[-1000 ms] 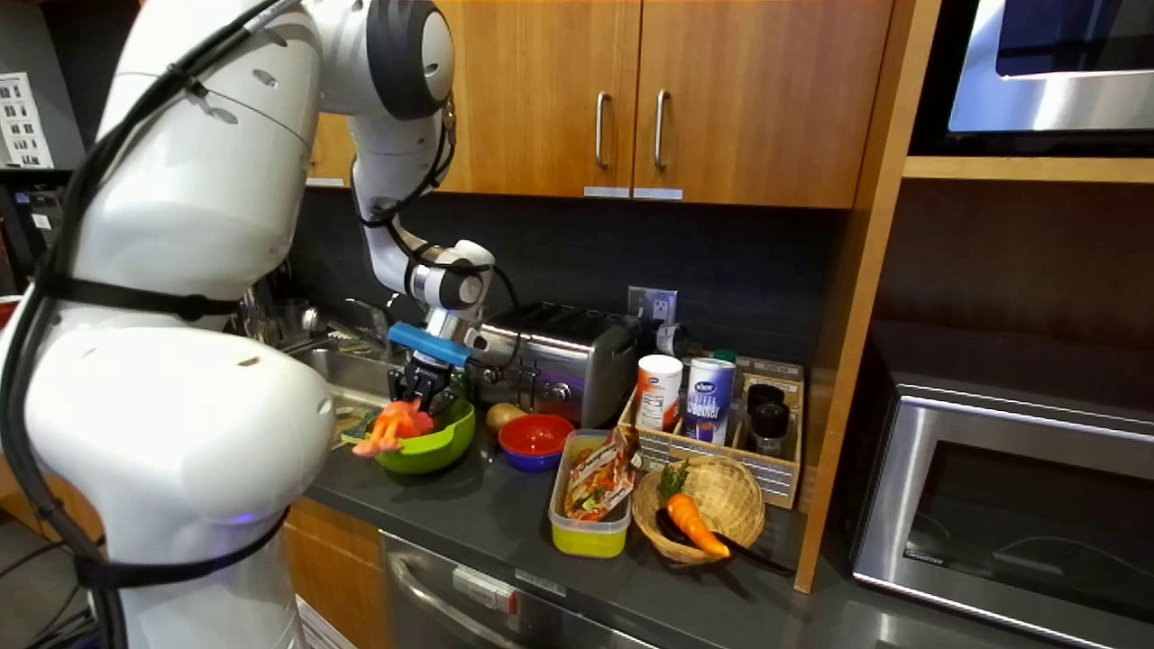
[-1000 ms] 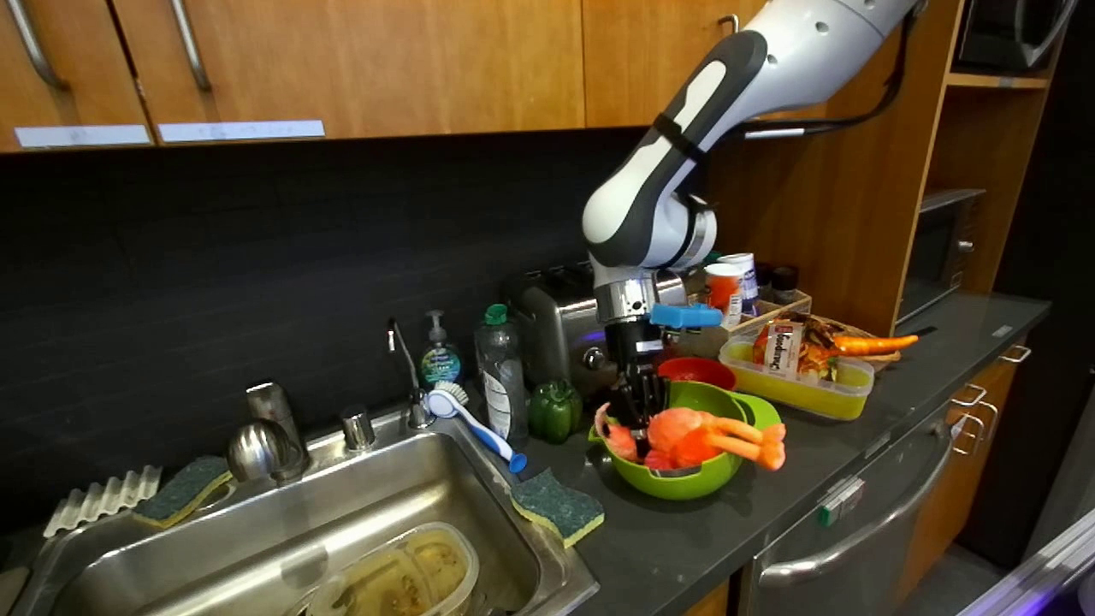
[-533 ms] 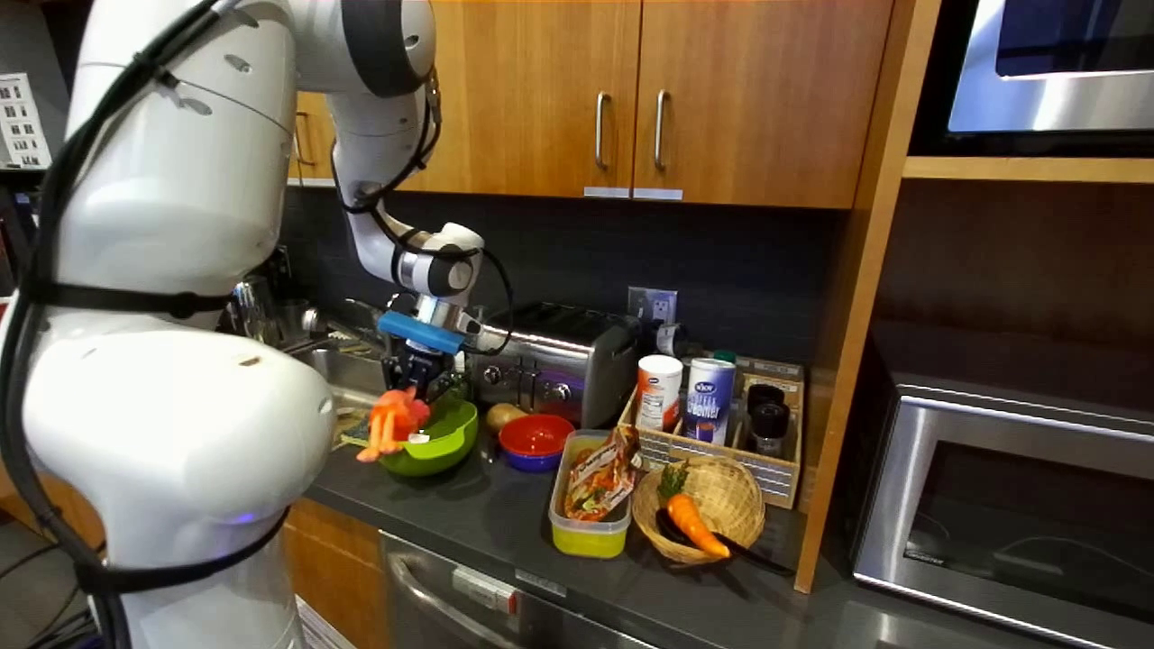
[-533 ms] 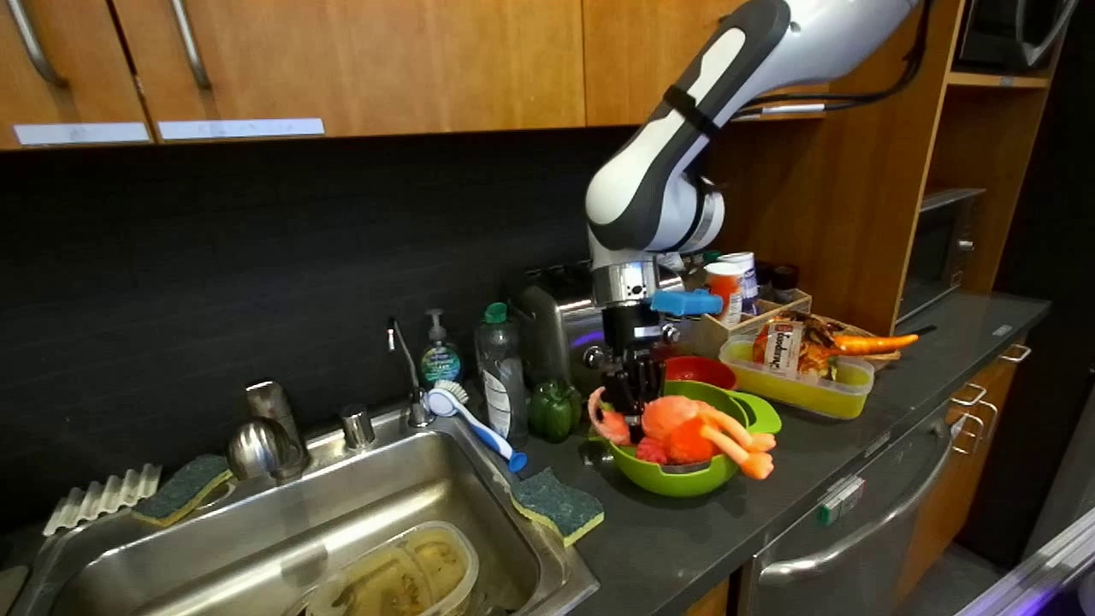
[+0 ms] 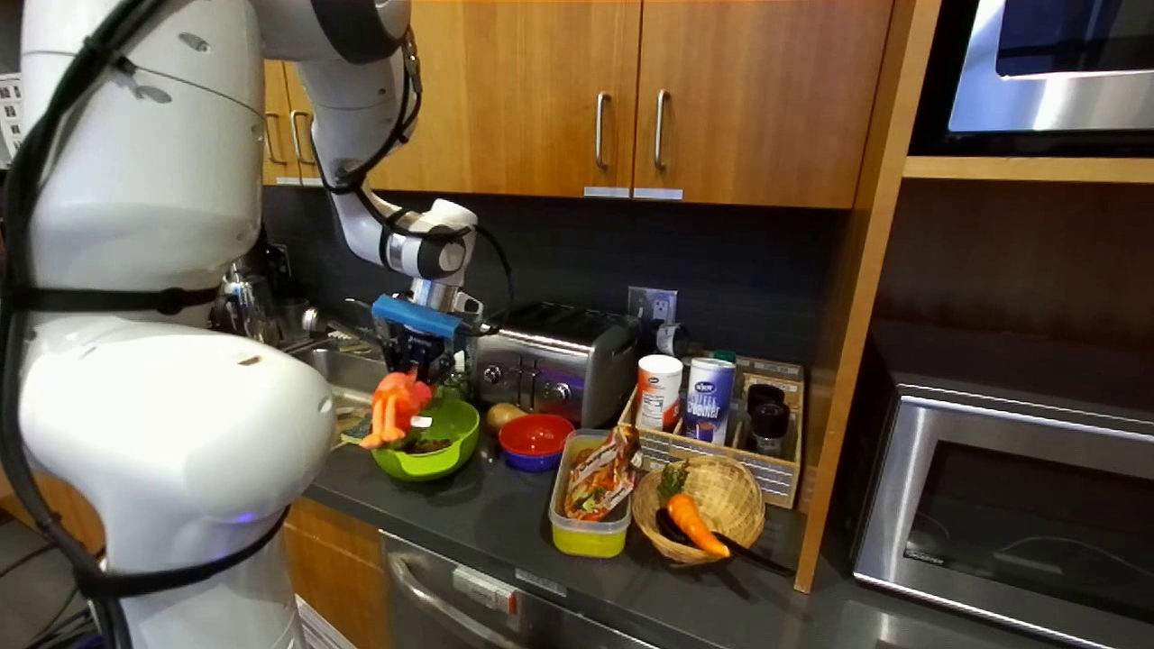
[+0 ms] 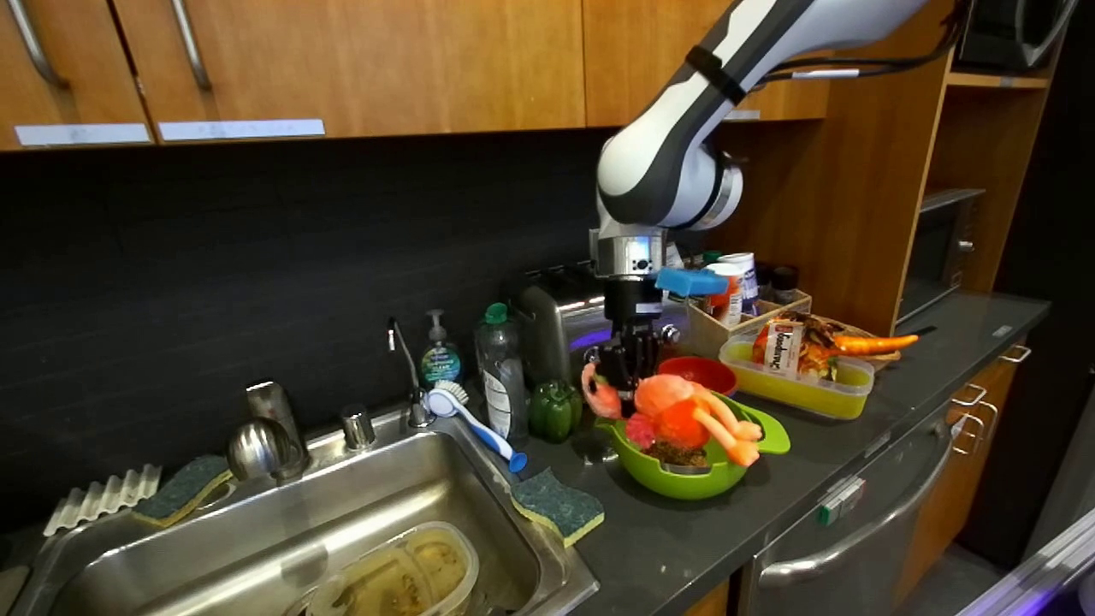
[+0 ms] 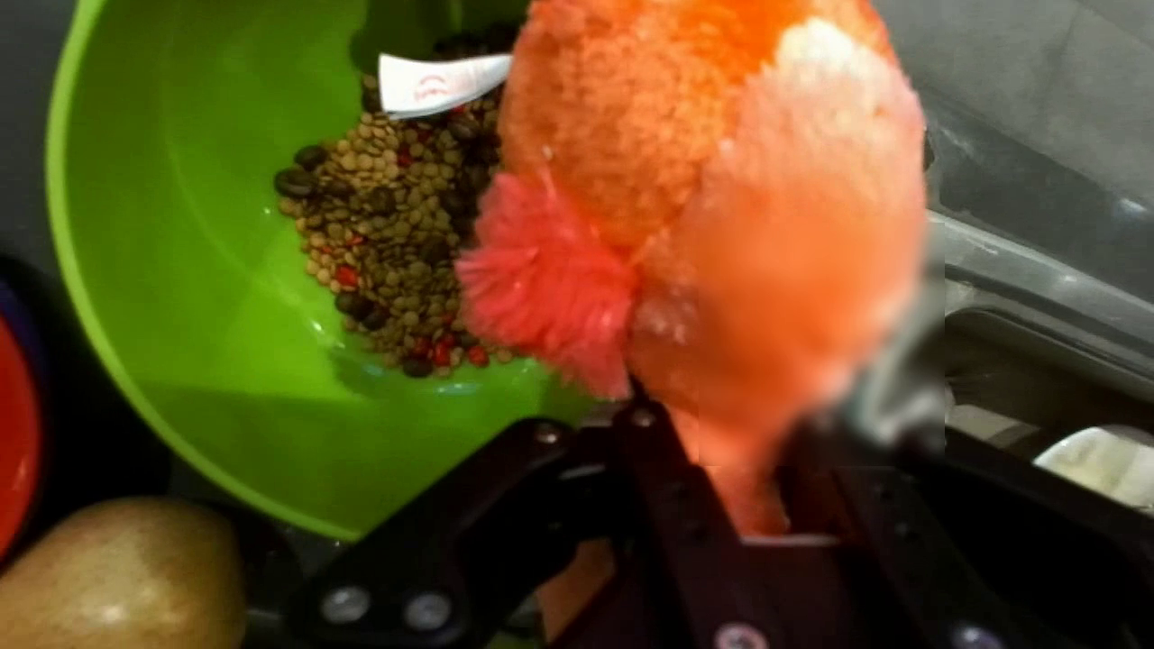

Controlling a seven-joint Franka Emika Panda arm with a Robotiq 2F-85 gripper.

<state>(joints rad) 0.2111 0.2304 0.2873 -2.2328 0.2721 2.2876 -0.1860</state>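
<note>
My gripper (image 6: 629, 389) is shut on an orange-pink plush toy (image 6: 684, 411), probably a bird, with long dangling legs. In the wrist view the toy's body (image 7: 712, 162) spreads above the black fingers (image 7: 654, 469), and a narrow part of it runs down between them. The fingertips are largely hidden by the plush. The toy hangs over the side of a green bowl (image 5: 428, 464), its legs reaching outside the rim. Brown lentils, dark beans and red bits (image 7: 388, 243) lie inside the bowl. A white tag (image 7: 442, 86) sticks out from the toy.
A round tan object (image 7: 117, 577) and stacked red and blue bowls (image 5: 536, 437) sit beside the green bowl. Behind stands a toaster (image 5: 550, 356). The sink (image 6: 479, 479), a sponge (image 6: 560, 509), a green pepper (image 6: 554, 411) and a plastic tub (image 5: 590, 539) are nearby.
The gripper has risen with the plush toy, lifting it higher over the green bowl. The toy's legs have swung downward, and the bowl's contents have come into view. The bowl has shifted slightly.
</note>
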